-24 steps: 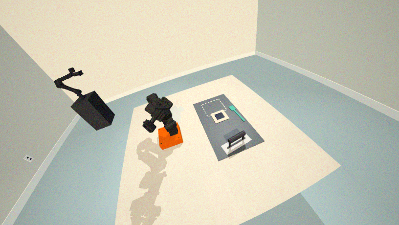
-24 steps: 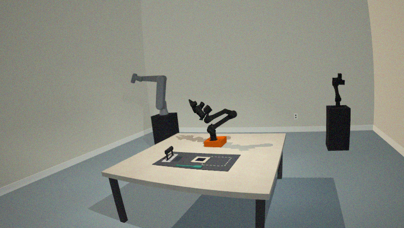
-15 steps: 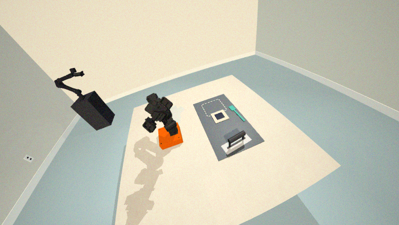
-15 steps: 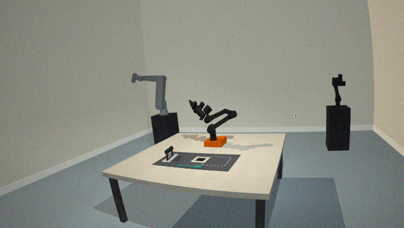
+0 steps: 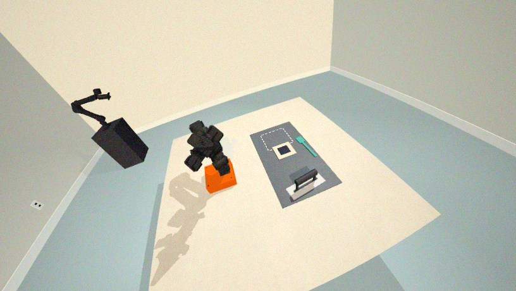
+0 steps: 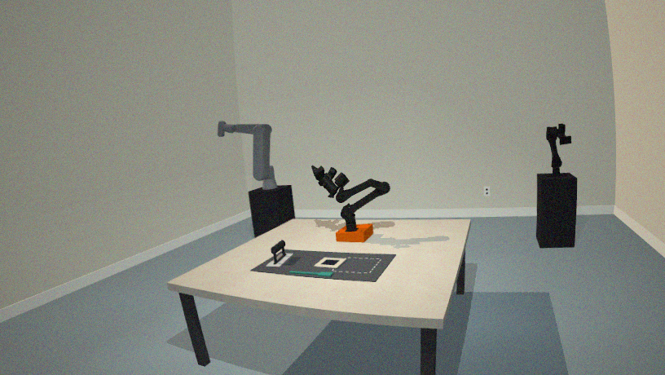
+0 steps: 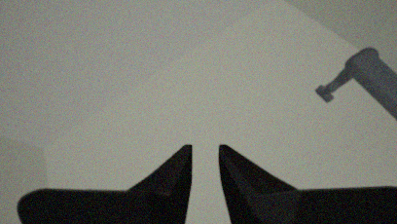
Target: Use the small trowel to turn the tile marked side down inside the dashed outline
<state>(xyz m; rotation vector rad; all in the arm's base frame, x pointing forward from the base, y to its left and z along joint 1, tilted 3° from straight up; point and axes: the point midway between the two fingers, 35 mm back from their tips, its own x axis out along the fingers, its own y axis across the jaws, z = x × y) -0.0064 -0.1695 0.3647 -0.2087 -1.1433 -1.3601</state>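
The tile (image 5: 284, 150) (image 6: 330, 262) lies flat on the grey mat (image 5: 270, 169) (image 6: 385, 265), a pale square with a dark square facing up. It covers part of the near edge of the dashed outline (image 5: 283, 128). A teal tool (image 5: 308, 148) (image 6: 326, 274) with a flat blade and long thin handle lies beside the tile. A trowel (image 5: 306, 177) (image 6: 278, 247) with a raised black handle on a flat pale blade rests at the mat's other end. My gripper (image 6: 314, 168) (image 7: 205, 151) is high above the table, tilted up, nearly shut with only a narrow empty gap.
My arm stands on an orange base (image 5: 221, 182) (image 6: 354, 233) beside the mat. Beyond the table (image 5: 361, 216) (image 6: 419, 297) stand a grey arm (image 6: 262, 153) (image 7: 377, 73) and a black arm (image 5: 85, 99) (image 6: 554, 148) on black pedestals.
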